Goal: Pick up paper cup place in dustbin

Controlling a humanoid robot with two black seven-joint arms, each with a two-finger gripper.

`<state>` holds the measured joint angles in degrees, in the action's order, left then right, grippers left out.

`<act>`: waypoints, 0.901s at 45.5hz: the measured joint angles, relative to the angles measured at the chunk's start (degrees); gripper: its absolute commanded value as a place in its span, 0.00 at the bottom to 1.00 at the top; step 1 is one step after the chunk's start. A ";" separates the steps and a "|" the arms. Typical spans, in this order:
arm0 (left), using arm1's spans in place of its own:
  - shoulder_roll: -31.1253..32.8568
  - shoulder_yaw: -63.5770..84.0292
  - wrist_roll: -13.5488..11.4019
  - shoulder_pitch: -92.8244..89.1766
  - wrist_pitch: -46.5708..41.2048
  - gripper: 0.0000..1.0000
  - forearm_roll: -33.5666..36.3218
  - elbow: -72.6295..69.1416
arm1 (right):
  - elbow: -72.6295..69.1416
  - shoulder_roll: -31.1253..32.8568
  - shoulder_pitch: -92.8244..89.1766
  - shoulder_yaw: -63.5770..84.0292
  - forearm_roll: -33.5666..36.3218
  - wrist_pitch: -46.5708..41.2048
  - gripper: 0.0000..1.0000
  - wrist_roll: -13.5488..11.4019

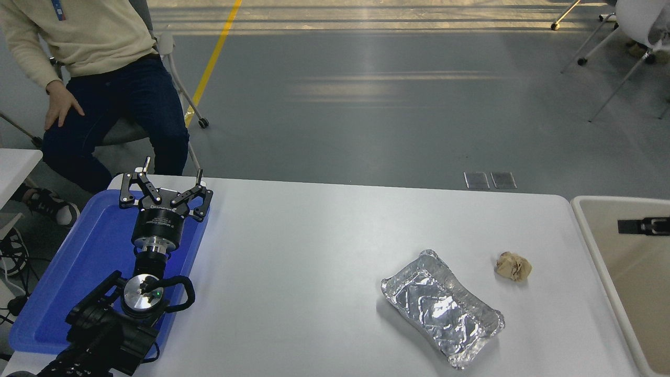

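At the right edge, only a black tip of the right gripper (pixel 644 226) shows over the dustbin (pixel 586 235); can't tell if it's open or closed. Paper cup not visible; visible bin interior looks bare. On the table (pixel 314 251): foil tray (pixel 442 308), nothing in it, paper ball (pixel 513 266) near. Left gripper (pixel 166 178) parked over the blue tray (pixel 89 262), fingers spread.

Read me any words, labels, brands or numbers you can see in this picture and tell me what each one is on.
Nothing can be read.
White print on the left pincer, on its black body: too small and blurred to make out.
Lanyard on the person: no text can be made out.
Foil tray, paper ball, blue tray, table and dustbin: no print visible.
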<state>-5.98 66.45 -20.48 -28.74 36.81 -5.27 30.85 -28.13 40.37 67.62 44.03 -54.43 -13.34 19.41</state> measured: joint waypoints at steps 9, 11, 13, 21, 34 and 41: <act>0.00 0.00 0.00 0.00 -0.08 1.00 0.01 0.00 | -10.54 0.91 10.33 7.42 0.12 -0.12 1.00 -0.06; 0.00 0.00 0.00 0.00 -0.08 1.00 0.00 0.00 | -12.92 1.00 12.45 8.66 0.16 -0.14 1.00 -0.09; 0.00 0.00 0.00 0.00 -0.08 1.00 0.00 0.00 | -15.00 1.04 14.18 9.63 0.20 -0.16 1.00 -0.13; 0.00 0.00 0.00 -0.01 -0.08 1.00 0.00 0.00 | -24.80 1.14 22.09 13.90 0.25 -0.31 1.00 -0.32; 0.00 0.00 0.00 -0.01 -0.08 1.00 0.00 0.00 | -40.14 -1.88 35.24 21.92 3.56 -0.38 1.00 -0.44; 0.00 0.00 0.00 -0.01 -0.08 1.00 0.00 0.00 | -47.32 -5.16 41.59 25.84 8.11 -0.47 1.00 -0.44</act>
<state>-5.98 66.45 -20.48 -28.74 36.73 -5.28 30.85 -75.45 35.21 109.21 69.87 -46.32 -13.81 18.97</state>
